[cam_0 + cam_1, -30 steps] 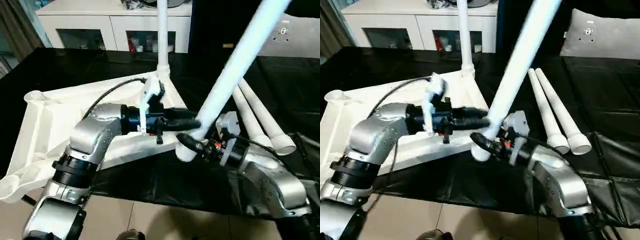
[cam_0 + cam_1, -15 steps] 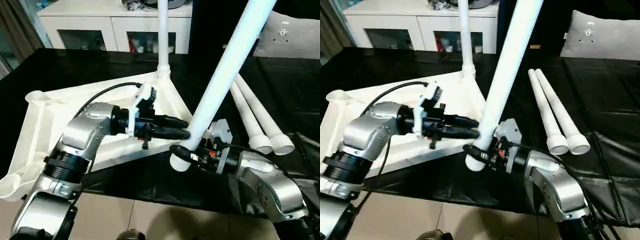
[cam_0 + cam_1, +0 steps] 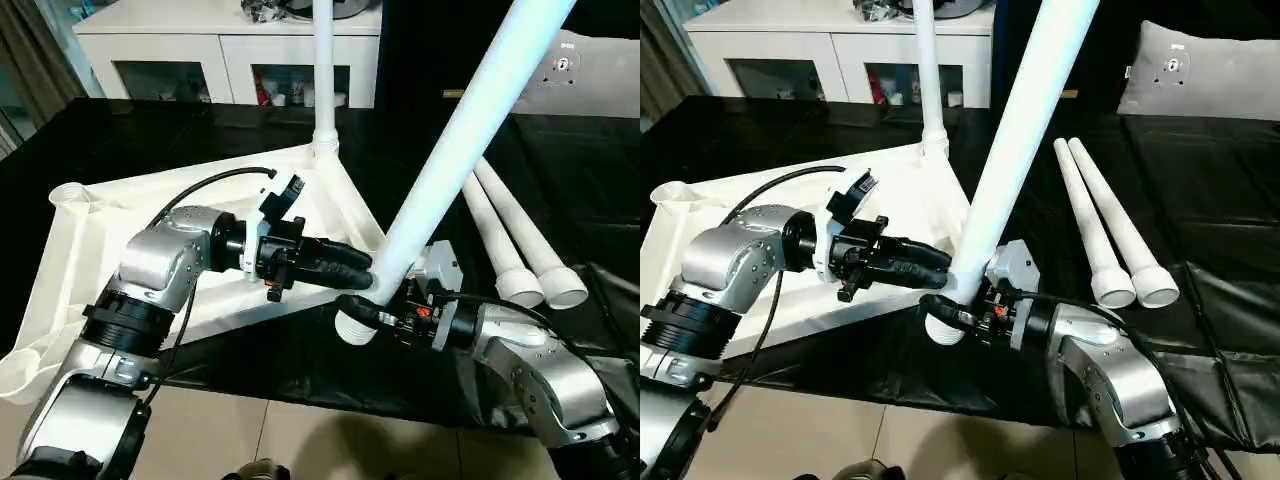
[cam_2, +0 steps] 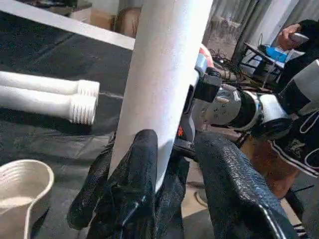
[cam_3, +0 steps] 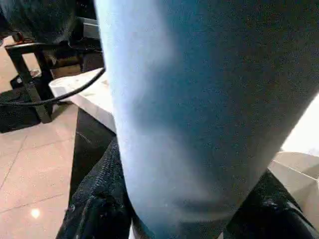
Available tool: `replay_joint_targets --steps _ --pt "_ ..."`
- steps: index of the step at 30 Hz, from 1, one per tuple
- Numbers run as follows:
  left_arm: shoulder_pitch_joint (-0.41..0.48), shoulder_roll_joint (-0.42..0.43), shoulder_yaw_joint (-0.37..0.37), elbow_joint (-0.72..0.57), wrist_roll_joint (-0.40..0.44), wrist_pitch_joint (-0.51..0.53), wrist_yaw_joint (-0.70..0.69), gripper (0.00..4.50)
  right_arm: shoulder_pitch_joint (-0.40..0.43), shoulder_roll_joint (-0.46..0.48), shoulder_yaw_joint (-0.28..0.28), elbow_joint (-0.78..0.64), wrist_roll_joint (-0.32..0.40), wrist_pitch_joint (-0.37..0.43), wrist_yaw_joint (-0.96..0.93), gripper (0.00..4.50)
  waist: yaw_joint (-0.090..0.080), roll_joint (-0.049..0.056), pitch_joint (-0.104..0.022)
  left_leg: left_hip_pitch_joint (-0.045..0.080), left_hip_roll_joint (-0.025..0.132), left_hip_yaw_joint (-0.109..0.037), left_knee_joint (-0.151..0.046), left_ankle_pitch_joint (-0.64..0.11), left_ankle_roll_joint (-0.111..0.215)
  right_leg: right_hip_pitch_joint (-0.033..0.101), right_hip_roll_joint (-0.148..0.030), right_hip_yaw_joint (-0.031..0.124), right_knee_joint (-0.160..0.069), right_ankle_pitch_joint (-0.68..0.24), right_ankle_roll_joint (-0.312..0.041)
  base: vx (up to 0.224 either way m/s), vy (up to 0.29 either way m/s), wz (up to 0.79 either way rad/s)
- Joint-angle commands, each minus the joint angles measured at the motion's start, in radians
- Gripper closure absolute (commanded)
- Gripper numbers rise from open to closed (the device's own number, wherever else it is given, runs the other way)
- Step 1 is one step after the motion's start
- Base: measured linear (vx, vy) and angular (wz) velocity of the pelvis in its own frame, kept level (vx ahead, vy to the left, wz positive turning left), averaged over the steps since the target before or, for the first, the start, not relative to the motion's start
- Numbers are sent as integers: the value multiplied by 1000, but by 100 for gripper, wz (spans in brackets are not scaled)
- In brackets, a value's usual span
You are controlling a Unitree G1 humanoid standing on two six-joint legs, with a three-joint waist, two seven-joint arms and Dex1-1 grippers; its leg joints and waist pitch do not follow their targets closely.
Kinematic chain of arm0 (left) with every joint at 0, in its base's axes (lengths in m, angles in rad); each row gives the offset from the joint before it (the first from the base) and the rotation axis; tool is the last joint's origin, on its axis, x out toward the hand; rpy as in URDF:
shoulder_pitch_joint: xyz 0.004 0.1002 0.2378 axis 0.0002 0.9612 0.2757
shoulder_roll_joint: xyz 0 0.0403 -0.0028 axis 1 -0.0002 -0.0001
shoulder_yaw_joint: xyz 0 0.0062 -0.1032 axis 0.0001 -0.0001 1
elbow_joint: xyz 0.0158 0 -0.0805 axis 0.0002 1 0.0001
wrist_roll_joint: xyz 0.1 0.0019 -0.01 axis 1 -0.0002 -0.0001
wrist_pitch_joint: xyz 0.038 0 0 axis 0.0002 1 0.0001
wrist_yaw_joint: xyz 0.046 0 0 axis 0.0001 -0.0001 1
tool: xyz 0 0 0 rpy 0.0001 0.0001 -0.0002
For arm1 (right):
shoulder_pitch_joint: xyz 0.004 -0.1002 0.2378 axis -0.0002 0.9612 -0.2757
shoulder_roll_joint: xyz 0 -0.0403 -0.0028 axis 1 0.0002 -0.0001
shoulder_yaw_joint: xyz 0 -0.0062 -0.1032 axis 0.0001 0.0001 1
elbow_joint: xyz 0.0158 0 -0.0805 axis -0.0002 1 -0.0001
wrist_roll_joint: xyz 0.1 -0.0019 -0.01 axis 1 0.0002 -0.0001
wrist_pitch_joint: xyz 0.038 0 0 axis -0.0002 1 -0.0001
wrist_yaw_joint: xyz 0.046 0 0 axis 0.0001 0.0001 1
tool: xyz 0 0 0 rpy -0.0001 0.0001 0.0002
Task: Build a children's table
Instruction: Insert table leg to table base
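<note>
right gripper [image 3: 362,312] clamps the threaded base of a slanted white leg [image 3: 450,150]. left gripper [image 3: 362,268] meets that leg just above, one finger [image 4: 144,164] against it, jaws parted. tabletop [image 3: 90,260] lies underside-up behind both, one leg [image 3: 323,70] upright in its far socket. two spare legs [image 3: 1110,240] lie beyond the right gripper. no legible writing.

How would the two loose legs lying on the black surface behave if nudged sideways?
The two loose legs are round and smooth, so they would probably roll. Their taper suggests a curved path. They look like stiff, light plastic.
</note>
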Motion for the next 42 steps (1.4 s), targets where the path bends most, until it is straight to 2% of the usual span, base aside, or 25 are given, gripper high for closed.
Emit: replay_joint_targets --steps 1,4,5,7,10,11,12,13,14,15,16,17,18,19,20,22,23,24,25,29,32,36,37,42 --pt "2 -46 -7 8 49 -87 99 271 -17 14 3 -34 -13 -28 -18 261 1 -10 -79 20 43 -18 -62 -206 34 47 -75 38 -86 -318 -185 0 0 0" --pt "13 -56 11 1 57 -119 128 271 -19 17 -2 -26 -21 -30 -31 261 1 -13 -80 15 43 -20 -65 -200 34 51 -76 37 -83 -309 -180 0 0 0" --pt "31 -64 27 -25 49 -121 154 271 -21 21 -4 -20 -30 -36 -43 261 0 -11 -80 14 43 -21 -65 -199 35 51 -76 37 -81 -303 -182 0 0 0" --pt "94 -92 64 -117 22 -93 229 271 -28 39 -14 -2 -48 -57 -78 261 -6 -14 -80 9 46 -21 -65 -199 34 54 -81 36 -78 -292 -192 0 0 0" --pt "151 -124 88 -195 1 -82 291 271 -35 55 -23 10 -54 -70 -102 261 -10 -13 -80 11 43 -18 -61 -194 43 49 -76 36 -84 -310 -191 0 0 0" --pt "189 -155 100 -240 -17 -77 335 271 -38 66 -27 13 -52 -75 -113 261 -11 -15 -79 13 46 -17 -63 -201 46 47 -74 36 -85 -323 -183 0 0 0" --pt "189 -155 100 -240 -17 -77 335 271 -38 66 -27 13 -52 -75 -113 261 -10 -14 -78 12 46 -19 -63 -207 45 46 -74 35 -85 -330 -182 0 0 0" --pt "240 -192 93 -279 -2 -116 405 271 -40 79 -29 13 -57 -80 -124 261 -10 -14 -77 14 47 -19 -64 -219 44 45 -73 35 -87 -351 -173 0 0 0" --pt "242 -193 93 -280 -1 -118 408 271 -40 79 -29 13 -57 -80 -124 261 -11 -16 -75 13 48 -20 -67 -230 43 44 -71 35 -89 -361 -166 0 0 0" --pt "281 -217 77 -304 40 -173 461 271 -39 87 -26 11 -59 -80 -128 261 -11 -18 -75 13 50 -22 -68 -236 41 44 -73 36 -91 -365 -160 0 0 0" --pt "281 -217 77 -304 40 -173 461 271 -39 87 -26 11 -59 -80 -128 261 -11 -17 -73 14 50 -20 -70 -243 40 43 -71 36 -93 -373 -154 0 0 0" --pt "281 -217 77 -304 40 -173 461 271 -39 87 -26 11 -59 -80 -128 261 -9 -16 -74 20 47 -18 -68 -259 35 37 -69 38 -96 -395 -144 0 0 0" --pt "286 -219 74 -309 47 -181 467 271 -39 88 -25 11 -59 -80 -129 261 -8 -16 -74 20 46 -19 -69 -262 33 38 -70 38 -96 -402 -140 0 0 0" --pt "320 -239 58 -327 106 -249 523 271 -38 94 -20 15 -64 -86 -133 261 -7 -19 -72 16 47 -21 -72 -266 29 41 -72 38 -96 -408 -131 0 0 0" --pt "320 -239 58 -327 106 -249 523 270 -38 94 -20 15 -64 -86 -133 261 -9 -23 -71 12 50 -23 -74 -261 30 43 -73 39 -96 -401 -121 0 0 0" --pt "335 -249 52 -333 139 -284 554 244 -37 98 -18 18 -66 -90 -136 261 -8 -20 -73 15 49 -22 -71 -260 28 40 -74 40 -97 -405 -118 0 0 0" --pt "352 -253 44 -347 158 -300 570 244 -35 101 -17 20 -69 -92 -139 261 -8 -22 -74 14 48 -22 -72 -258 27 40 -73 40 -97 -401 -116 0 0 0" --pt "366 -253 34 -358 181 -313 593 224 -34 105 -17 22 -71 -94 -141 261 -9 -24 -74 12 48 -22 -72 -256 28 40 -73 41 -97 -395 -115 0 0 0" --pt "383 -248 23 -364 196 -317 603 221 -33 107 -15 23 -72 -93 -142 261 -10 -22 -73 13 48 -22 -73 -259 30 39 -72 40 -97 -397 -113 0 0 0" --pt "413 -239 -3 -366 224 -336 628 186 -32 107 -14 22 -75 -88 -143 261 -11 -21 -75 12 48 -22 -72 -251 31 38 -71 41 -95 -381 -113 0 0 0" --pt "415 -241 -11 -363 222 -310 645 152 -32 99 -8 17 -72 -78 -132 261 -11 -21 -74 13 48 -20 -71 -255 31 38 -71 41 -93 -368 -121 0 0 0" --pt "420 -256 -7 -378 182 -282 626 132 -26 83 5 6 -75 -78 -107 261 -10 -24 -73 13 48 -21 -71 -255 32 38 -71 41 -95 -380 -122 0 0 0" --pt "420 -259 -5 -382 177 -279 627 108 -23 81 7 4 -75 -78 -104 261 -10 -24 -73 14 47 -20 -70 -258 32 37 -71 41 -95 -383 -124 0 0 0" --pt "417 -266 8 -390 147 -268 640 102 -22 82 5 5 -72 -78 -103 261 -9 -25 -73 12 46 -20 -70 -254 35 37 -72 41 -96 -393 -120 0 0 0"
